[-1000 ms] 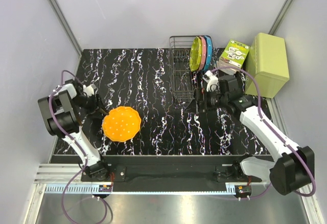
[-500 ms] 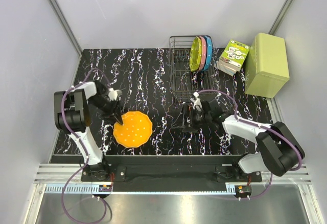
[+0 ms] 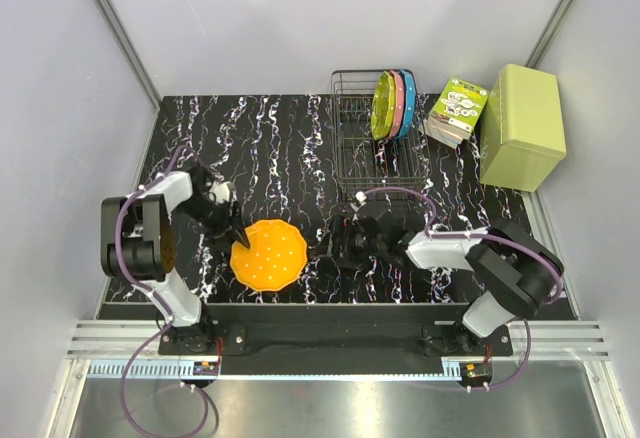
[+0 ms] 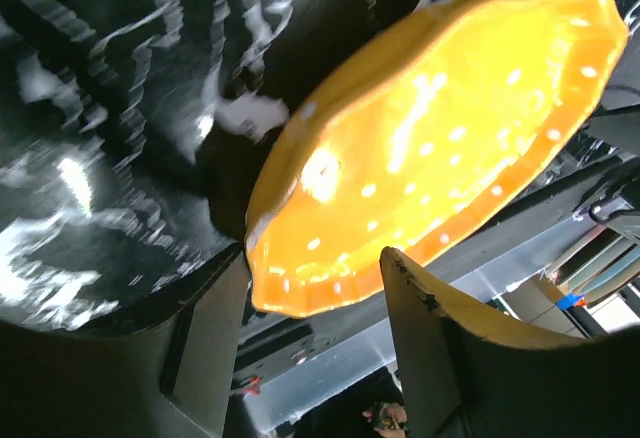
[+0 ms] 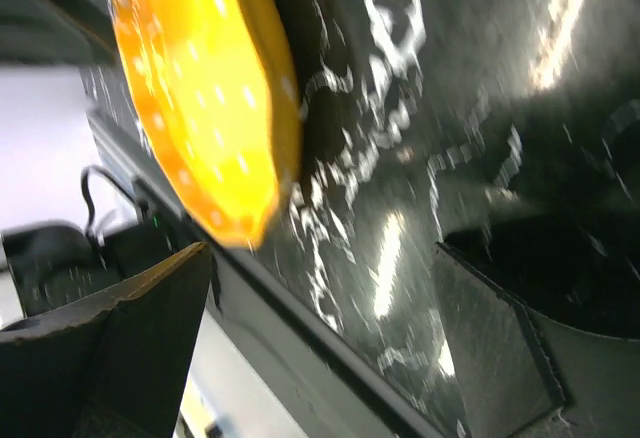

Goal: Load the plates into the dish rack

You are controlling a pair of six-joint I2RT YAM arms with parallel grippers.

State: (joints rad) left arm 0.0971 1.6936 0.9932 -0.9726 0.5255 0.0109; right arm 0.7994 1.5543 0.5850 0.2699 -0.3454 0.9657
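Score so far: three of four were in. The yellow-green plate [image 3: 381, 106], pink plate [image 3: 396, 101] and blue plate [image 3: 408, 101] stood on edge, side by side, at the right end of the dish rack [image 3: 360, 148].
Rack position: it sat against the far edge of the counter [image 3: 250, 138], right of the middle.
Left to do: the orange plate [image 3: 268, 255] was the last one out. It lay near the front edge, a little left of centre and well apart from the rack.
Left fingers [image 4: 315, 263]: they were at the orange plate's left rim, and the wrist view showed that rim sitting between them. Whether they were actually clamped on it I couldn't tell.
Right fingers [image 5: 322, 253]: they were spread wide with nothing between them. They pointed at the plate from its right side, near it but not touching.
My read: this looked like the final plate being lined up between the two arms. The lift and the trip to the rack were not yet done.
Room in the rack: the slots to the left of the three plates looked free.
Plate count: four, with one orange, one yellow-green, one pink and one blue.
Rack count: one.
Other items: one light green box [image 3: 520, 126] sat at the far right corner, and one printed carton [image 3: 458, 110] lay between it and the rack.
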